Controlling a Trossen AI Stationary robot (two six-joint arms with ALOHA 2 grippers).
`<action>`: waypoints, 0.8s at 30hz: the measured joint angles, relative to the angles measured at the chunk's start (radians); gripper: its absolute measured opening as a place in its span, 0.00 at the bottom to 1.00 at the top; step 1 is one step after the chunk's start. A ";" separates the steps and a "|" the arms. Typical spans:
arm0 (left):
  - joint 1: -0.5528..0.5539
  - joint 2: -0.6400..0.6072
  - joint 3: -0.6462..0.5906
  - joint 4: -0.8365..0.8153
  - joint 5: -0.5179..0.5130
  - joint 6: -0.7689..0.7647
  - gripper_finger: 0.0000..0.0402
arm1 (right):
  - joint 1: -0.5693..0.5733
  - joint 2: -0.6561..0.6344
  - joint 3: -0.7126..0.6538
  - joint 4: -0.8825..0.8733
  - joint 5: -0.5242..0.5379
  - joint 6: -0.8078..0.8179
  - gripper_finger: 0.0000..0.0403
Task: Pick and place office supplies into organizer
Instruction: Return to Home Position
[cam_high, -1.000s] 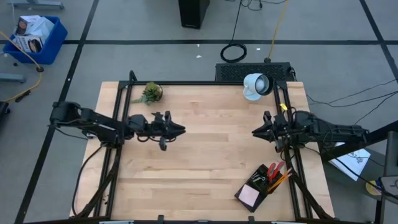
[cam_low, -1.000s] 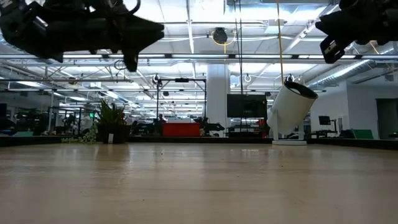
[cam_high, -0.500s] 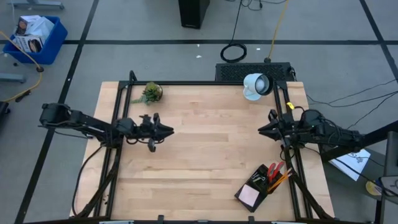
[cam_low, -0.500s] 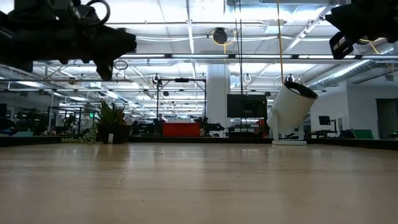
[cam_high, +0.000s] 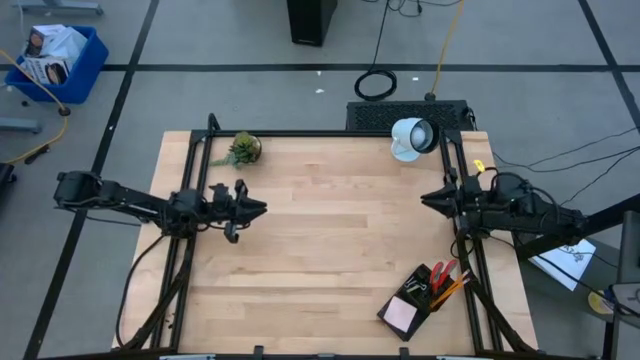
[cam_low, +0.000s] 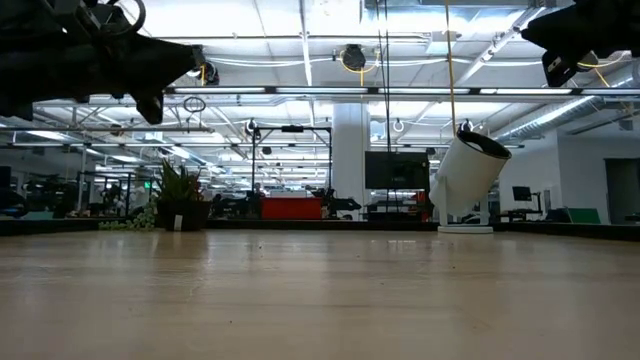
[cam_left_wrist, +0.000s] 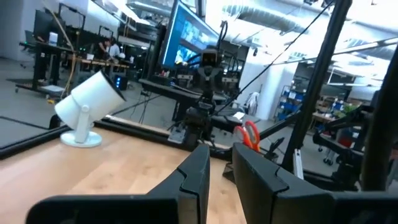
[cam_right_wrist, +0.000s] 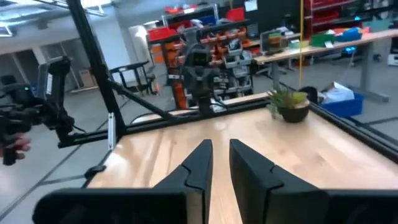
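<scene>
Your organizer (cam_high: 416, 278) sits at the near right corner of the table (cam_high: 330, 250), turned at an angle. In it are the red-handled scissors (cam_high: 441, 270), the pencils (cam_high: 452, 287) and the pink sticky pad (cam_high: 401, 314) at its near end. Smaller contents are too small to make out.

The right gripper (cam_high: 425, 199) hovers at the right edge, farther back than the organizer, arm stretched level, pointing left. The left gripper (cam_high: 258, 207) hangs over the left part of the table, pointing right. On both, your wrist views show the fingers (cam_left_wrist: 196, 174) drawn almost together, holding nothing. The low view cuts off both arms at its top edge.
</scene>
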 joint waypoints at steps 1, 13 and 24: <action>0.001 -0.015 0.000 -0.018 0.003 0.006 0.18 | 0.000 0.000 0.006 -0.008 0.014 0.000 0.12; 0.044 -0.325 0.000 -0.340 0.078 0.002 0.18 | 0.000 0.000 -0.016 -0.056 0.053 0.006 0.12; 0.044 -0.678 0.000 -0.678 0.066 0.004 0.18 | 0.000 0.000 0.051 -0.010 0.124 -0.037 0.12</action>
